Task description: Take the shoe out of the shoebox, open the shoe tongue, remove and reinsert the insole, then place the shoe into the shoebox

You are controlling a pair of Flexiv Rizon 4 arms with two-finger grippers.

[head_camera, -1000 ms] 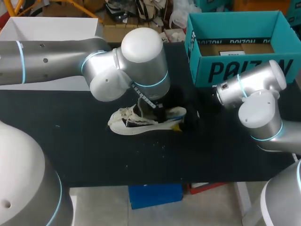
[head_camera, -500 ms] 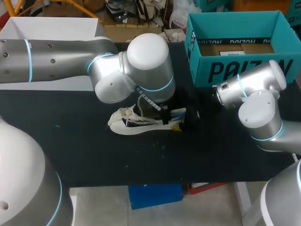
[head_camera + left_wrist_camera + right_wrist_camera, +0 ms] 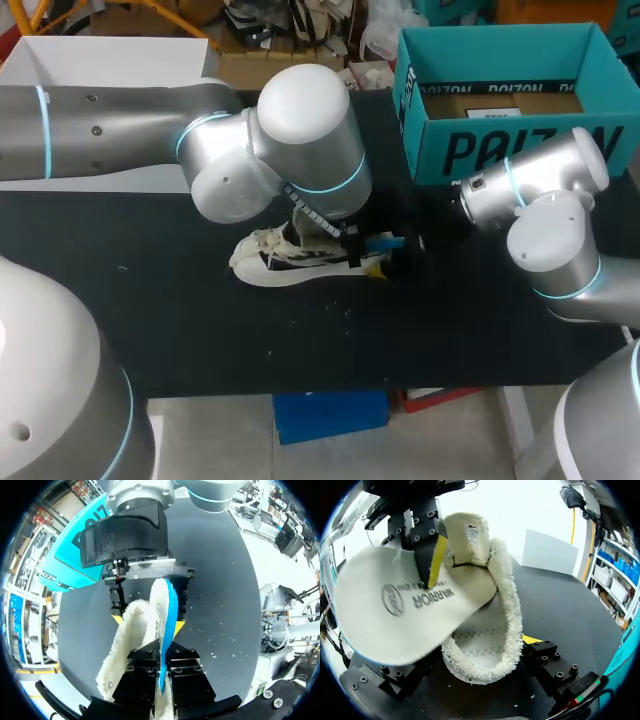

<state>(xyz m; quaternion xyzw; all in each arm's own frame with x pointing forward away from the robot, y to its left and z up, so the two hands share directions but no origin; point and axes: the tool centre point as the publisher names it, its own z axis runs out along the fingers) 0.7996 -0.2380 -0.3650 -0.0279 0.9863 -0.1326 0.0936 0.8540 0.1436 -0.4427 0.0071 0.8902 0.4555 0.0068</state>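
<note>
Insole (image 3: pixel 395 612) in left pincer (image 3: pixel 162 669), above shoe (image 3: pixel 490 645)

Shoe (image 3: pixel 268 268) on table (image 3: pixel 150 300), shoebox (image 3: pixel 500 150) behind right, seemingly apart.

Bright even light, white glare on left arm (image 3: pixel 300 100), soft shadows

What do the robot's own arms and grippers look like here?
The left arm and right arm are silver-grey tubes with rounded white joint caps and glowing light-blue rings at the joints. The left gripper has black, blocky, bolted fingers. The right gripper has black fingers with yellow tips, below a bare metal plate and a ribbed black body.
</note>
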